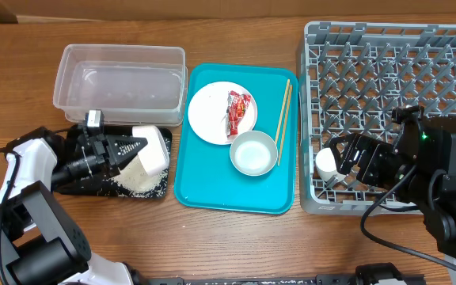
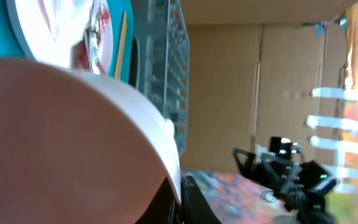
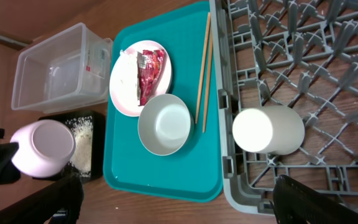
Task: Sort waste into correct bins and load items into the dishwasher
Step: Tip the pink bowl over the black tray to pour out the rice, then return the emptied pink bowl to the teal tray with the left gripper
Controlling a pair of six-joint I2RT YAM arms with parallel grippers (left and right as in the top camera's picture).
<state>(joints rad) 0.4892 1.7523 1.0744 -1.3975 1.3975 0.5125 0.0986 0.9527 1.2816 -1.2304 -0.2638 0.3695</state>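
My left gripper (image 1: 135,146) is shut on the rim of a pale pink bowl (image 1: 152,149), held tilted over the black tray (image 1: 81,184), where loose rice (image 1: 139,180) lies. The bowl fills much of the left wrist view (image 2: 67,143), with the jaws (image 2: 180,200) on its edge. A white plate (image 1: 212,111) with the red wrapper (image 1: 239,112), a whitish bowl (image 1: 253,153) and the chopsticks (image 1: 283,111) sit on the teal tray (image 1: 212,190). The white cup (image 1: 325,164) lies in the grey rack (image 1: 394,71). My right gripper (image 1: 347,158) is open just behind the cup (image 3: 268,129). A white tissue lies on the plate beside the red wrapper.
The clear tub (image 1: 121,55) stands behind the black tray and looks empty. The rack's near left corner (image 3: 241,199) borders the teal tray (image 3: 160,177). The right wrist view also shows the tub (image 3: 55,71) and the rice (image 3: 81,146).
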